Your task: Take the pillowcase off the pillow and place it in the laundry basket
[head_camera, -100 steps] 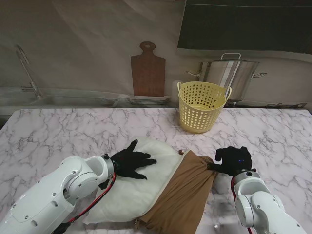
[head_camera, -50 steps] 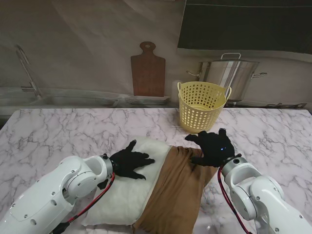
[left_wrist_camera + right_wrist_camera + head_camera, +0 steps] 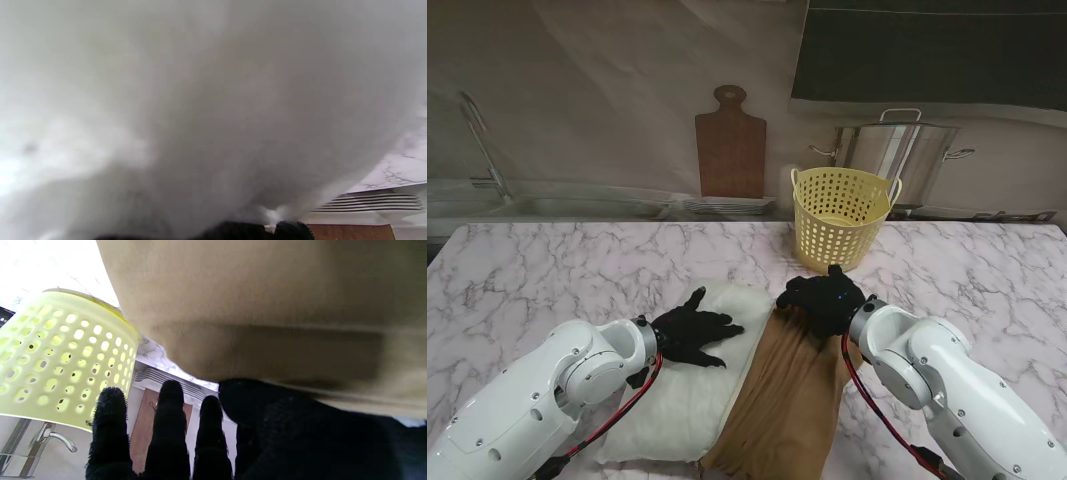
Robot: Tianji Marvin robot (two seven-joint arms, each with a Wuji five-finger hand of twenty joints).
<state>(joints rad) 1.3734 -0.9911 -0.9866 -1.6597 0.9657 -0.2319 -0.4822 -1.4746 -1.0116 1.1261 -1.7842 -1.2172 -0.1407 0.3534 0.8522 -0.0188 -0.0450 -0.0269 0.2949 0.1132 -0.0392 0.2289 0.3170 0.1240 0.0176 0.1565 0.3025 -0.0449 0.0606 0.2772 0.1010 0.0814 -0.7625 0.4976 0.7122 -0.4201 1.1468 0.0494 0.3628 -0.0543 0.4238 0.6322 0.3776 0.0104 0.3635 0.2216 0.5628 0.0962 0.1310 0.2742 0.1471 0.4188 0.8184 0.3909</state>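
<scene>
While the left hand (image 3: 695, 330) lies flat, fingers spread, gripping nothing, on the white pillow (image 3: 682, 385) at lower centre, the right hand (image 3: 825, 300) rests on the brown pillowcase's (image 3: 782, 410) far end; its grip can't be judged. Upper right of centre stands the yellow laundry basket (image 3: 840, 218) on the marble surface (image 3: 547, 270).

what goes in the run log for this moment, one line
left hand: flat on pillow | right hand: open on pillowcase | basket: empty
</scene>
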